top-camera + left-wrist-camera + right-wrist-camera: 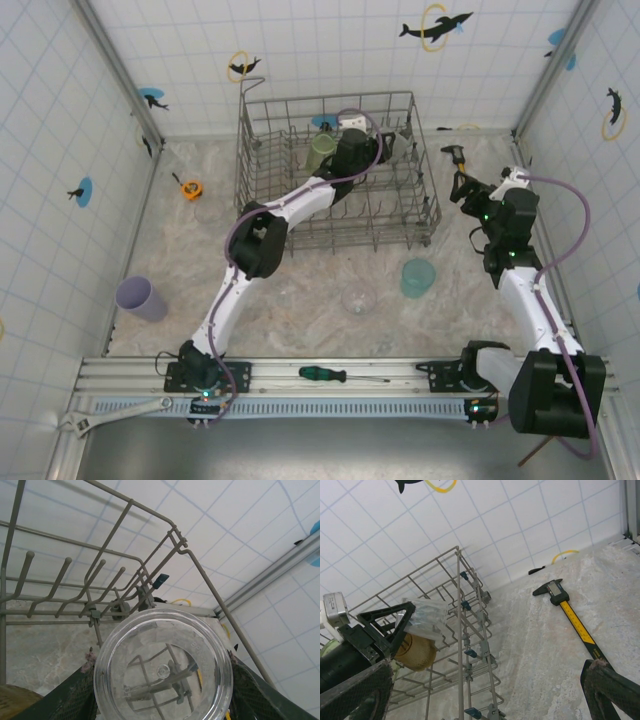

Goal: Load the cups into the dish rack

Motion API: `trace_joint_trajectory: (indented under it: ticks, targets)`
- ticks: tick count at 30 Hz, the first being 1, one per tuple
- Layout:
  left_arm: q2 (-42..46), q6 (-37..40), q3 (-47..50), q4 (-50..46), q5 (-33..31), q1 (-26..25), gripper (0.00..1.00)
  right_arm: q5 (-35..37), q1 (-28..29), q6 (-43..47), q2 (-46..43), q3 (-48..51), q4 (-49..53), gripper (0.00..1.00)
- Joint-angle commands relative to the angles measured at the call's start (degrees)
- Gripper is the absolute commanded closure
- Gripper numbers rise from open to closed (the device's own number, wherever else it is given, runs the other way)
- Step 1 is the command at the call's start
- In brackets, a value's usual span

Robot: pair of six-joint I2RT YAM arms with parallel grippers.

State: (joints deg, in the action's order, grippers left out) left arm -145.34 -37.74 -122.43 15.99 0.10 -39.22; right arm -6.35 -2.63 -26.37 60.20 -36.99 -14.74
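Hemmed in around the left pincer (162, 700) and its held cup (162, 645) inside the dish rack (425, 190): upright tines (62, 572), a green cup (320, 152) and an amber cup (416, 652) close by. Open across the bench (280, 300), save a teal cup (417, 277), a clear cup (358, 298), a purple cup, a tape measure and a caliper.

Robot test cell, lab-like: tile-print walls (330, 60) boxing marble-look table (300, 270) — aluminium rail (330, 395) at near edge; screwdriver (335, 375), wrench (110, 415), caliper (567, 612) strewn.

left jaws clamped, right jaws spread

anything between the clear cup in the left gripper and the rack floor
Yes: an amber-brown cup sits in the grey wire dish rack just below the clear plastic cup, so it probably blocks the way down.
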Motion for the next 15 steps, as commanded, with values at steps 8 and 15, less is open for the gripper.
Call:
trace_joint_trajectory:
  ticks: [8, 15]
  targets:
    - [-2.69, -1.23, -2.72, 4.2, -1.43, -0.67, 1.0, -0.51, -0.27, -0.2, -0.53, 2.1, -3.03, 0.0]
    - [-4.95, -2.13, -4.22, 4.65, 0.07, -0.94, 1.0, -0.58, -0.18, -0.18, -0.59, 2.11, -3.01, 0.0]
